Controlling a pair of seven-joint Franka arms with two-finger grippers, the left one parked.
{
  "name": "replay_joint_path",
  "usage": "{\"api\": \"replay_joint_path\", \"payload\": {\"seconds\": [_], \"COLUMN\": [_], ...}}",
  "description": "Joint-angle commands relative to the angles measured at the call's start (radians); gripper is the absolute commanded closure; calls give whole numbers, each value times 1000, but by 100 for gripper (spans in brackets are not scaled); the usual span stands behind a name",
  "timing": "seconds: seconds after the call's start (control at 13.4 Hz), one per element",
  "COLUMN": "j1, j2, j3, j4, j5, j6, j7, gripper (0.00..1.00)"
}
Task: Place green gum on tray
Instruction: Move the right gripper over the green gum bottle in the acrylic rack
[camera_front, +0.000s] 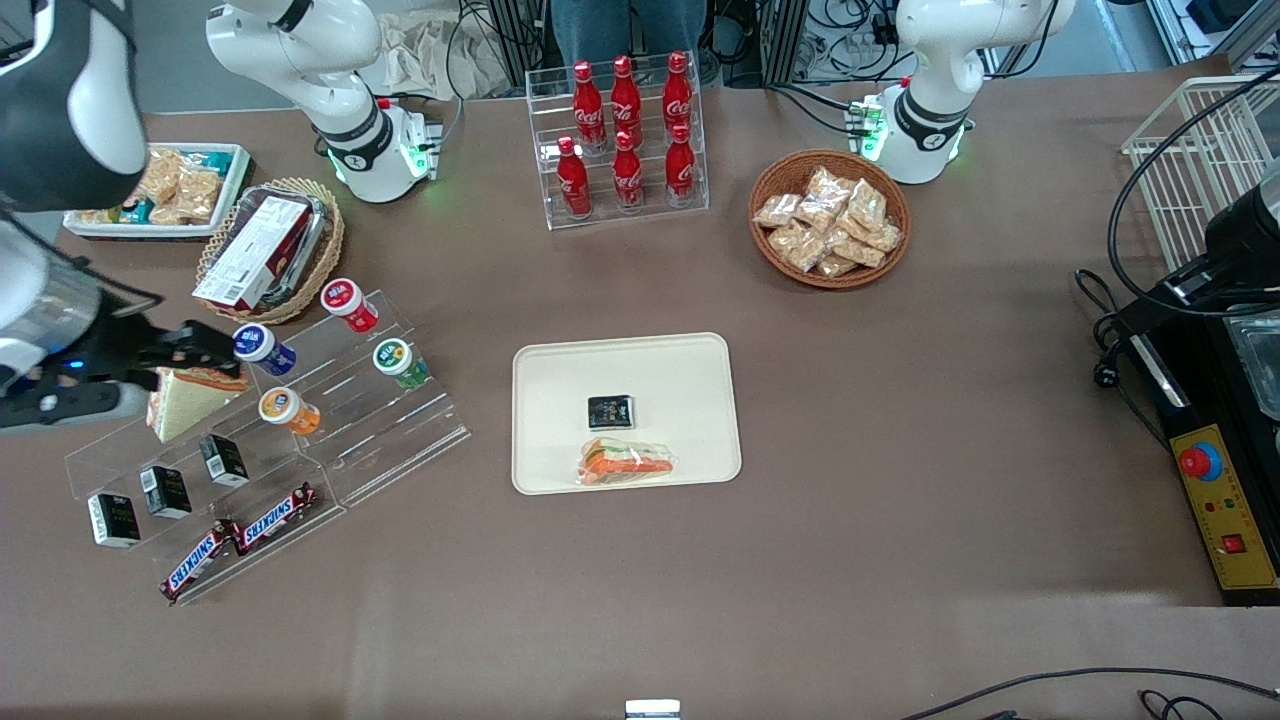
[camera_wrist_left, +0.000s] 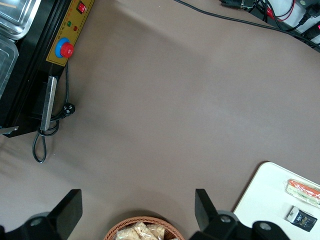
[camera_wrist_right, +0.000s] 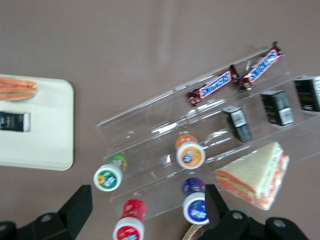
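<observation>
The green gum (camera_front: 400, 362) is a small green bottle with a white lid, lying on an upper step of a clear stepped stand (camera_front: 380, 440). It also shows in the right wrist view (camera_wrist_right: 108, 176). The cream tray (camera_front: 680, 360) lies mid-table with a black packet (camera_front: 610, 411) and a wrapped sandwich (camera_front: 627, 463) on it; its edge shows in the right wrist view (camera_wrist_right: 45, 145). My right gripper (camera_front: 200, 350) hangs above the stand's working-arm end, by the blue-lidded bottle (camera_front: 262, 348), well apart from the green gum. In the wrist view the gripper (camera_wrist_right: 147, 215) is open and empty.
The stand also holds a red bottle (camera_front: 350, 304), an orange bottle (camera_front: 288, 410), a triangular sandwich (camera_front: 185, 400), black boxes (camera_front: 165, 490) and Snickers bars (camera_front: 240, 540). A wicker basket with a box (camera_front: 265, 250), a cola rack (camera_front: 625, 140) and a snack basket (camera_front: 830, 218) stand farther from the camera.
</observation>
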Motion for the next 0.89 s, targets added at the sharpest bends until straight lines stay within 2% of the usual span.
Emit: {"api": "replay_joint_path", "payload": {"seconds": [0.0,0.6,0.82], "j1": [-2,-1,16], "j2": [-47,-217,-265], "j3": [59,166,168], "j4": [-56,-385,-495], "j5": [1,2,2], "j6": [-33,175,264], "j7": [22,123,123], "gripper": [0,0,0]}}
